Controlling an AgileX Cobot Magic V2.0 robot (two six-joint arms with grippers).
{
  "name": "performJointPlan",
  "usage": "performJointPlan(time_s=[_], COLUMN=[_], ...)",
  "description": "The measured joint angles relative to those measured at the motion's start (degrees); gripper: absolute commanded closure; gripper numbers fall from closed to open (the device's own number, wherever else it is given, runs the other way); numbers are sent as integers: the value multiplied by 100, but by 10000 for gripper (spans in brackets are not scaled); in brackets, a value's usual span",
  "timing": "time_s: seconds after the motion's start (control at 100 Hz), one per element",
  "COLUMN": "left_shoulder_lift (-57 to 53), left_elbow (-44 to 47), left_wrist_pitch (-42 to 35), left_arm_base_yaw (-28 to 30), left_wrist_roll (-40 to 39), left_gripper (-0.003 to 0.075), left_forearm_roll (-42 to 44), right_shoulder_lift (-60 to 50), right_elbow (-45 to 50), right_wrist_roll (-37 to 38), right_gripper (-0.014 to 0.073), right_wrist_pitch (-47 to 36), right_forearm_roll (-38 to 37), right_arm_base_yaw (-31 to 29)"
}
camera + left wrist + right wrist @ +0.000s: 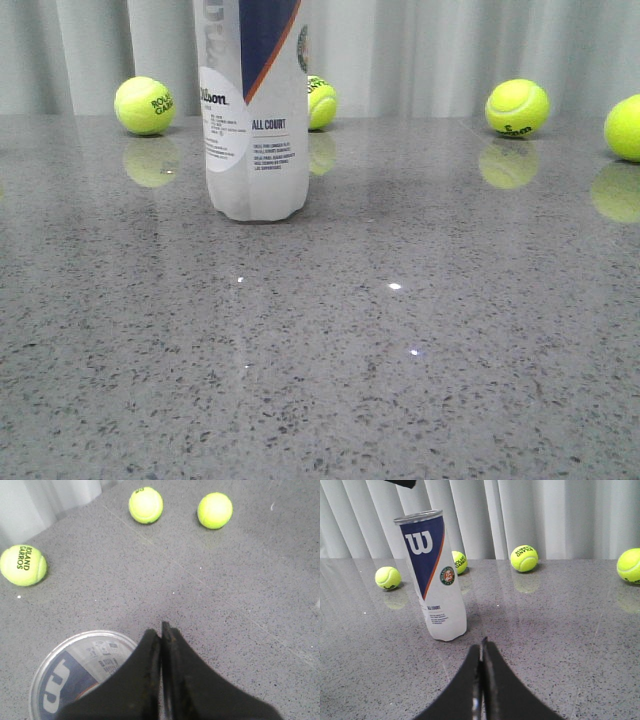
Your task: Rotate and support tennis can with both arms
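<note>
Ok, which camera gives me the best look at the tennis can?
The right wrist view: the whole tennis can shows upright, rim to base. The front view cuts off its top; the left wrist view shows only its rim from above.

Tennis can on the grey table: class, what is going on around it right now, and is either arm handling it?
The tennis can stands upright on the grey table, and neither arm grips it. The left gripper is shut and hovers above, next to the can's closed top. The right gripper is also shut, low over the table and pointing at the can's base, with a gap between them. Four tennis balls lie scattered behind. The rotating has not visibly begun.
</note>
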Motion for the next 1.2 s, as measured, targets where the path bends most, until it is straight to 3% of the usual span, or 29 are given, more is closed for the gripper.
performJointPlan(time_s=[0.37,0.64,1.2], left_shoulder_lift=[-1999,-3401,-5811], left_elbow=[3128,5252,7127], left_wrist_pitch=[-2041,-2770,-3067], left_arm_base_yaw=[-15,31,2605], left_wrist_roll=[0,0,-74], left_gripper=[738,739,739], left_forearm_roll=[0,36,396], right_shoulder_lift=[0,0,0], right_elbow=[0,0,0], right_wrist_roll=[0,0,0], right_gripper=[654,654,654], right_wrist_pitch=[-2,-2,-2], right_forearm_roll=[0,0,0], right_arm_base_yaw=[0,0,0])
